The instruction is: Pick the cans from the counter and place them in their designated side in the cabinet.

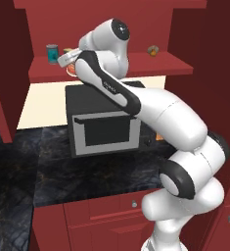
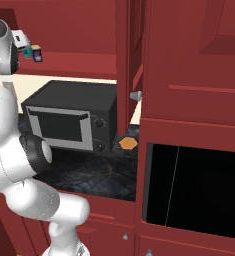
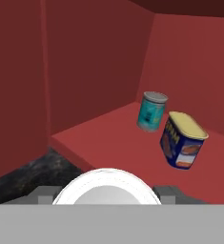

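Up close, the hand view shows a round white can top (image 3: 106, 187) between the tool's (image 3: 106, 193) fingers, a boxy navy-blue can (image 3: 181, 140) beside a cylindrical teal can (image 3: 152, 111); the right base view shows an orange hexagon (image 2: 127, 143) on the veined tabletop (image 2: 89, 172).

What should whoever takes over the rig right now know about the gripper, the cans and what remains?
Gripper: raised at the cabinet shelf, fingers on either side of the red can, which shows as a round pale lid in the hand view.
Navy-blue can: already on the shelf, right beside the teal can, towards the left end in the left base view.
Done: one can stored, second lifted off the counter.
Left: set the red can on its side of the shelf, release, withdraw. The pictures do not tell which side that is.
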Motion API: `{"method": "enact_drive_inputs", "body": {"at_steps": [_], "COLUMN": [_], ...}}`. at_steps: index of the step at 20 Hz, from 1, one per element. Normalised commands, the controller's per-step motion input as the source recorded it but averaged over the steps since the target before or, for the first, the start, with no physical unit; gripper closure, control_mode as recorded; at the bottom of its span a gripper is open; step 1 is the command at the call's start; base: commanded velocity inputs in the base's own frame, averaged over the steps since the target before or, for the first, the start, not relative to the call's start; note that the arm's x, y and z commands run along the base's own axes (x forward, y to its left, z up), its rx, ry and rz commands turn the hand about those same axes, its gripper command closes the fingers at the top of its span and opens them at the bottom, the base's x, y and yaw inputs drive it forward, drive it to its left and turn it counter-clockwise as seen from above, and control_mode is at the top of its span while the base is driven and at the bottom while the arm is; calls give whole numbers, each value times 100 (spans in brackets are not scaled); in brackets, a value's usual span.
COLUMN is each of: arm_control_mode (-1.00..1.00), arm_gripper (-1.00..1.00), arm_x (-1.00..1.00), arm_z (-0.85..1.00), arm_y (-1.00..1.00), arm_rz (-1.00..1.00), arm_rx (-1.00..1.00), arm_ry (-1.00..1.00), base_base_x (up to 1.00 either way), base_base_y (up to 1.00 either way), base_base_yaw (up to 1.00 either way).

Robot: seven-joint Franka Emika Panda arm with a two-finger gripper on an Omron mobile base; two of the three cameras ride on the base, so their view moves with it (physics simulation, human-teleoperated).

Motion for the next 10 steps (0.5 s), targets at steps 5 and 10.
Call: {"method": "enact_drive_inputs", "body": {"at_steps": [5,10], "arm_control_mode": [-100,-100], "arm_gripper": [100,100], "arm_x": [29,28], "arm_z": [-4,-1], "arm_y": [10,11], "arm_rz": [0,0], "arm_rx": [-2,-2], "arm_ry": [3,2], "base_base_x": [0,0], "base_base_y": [0,0], "base_base_yaw": [0,0]}}
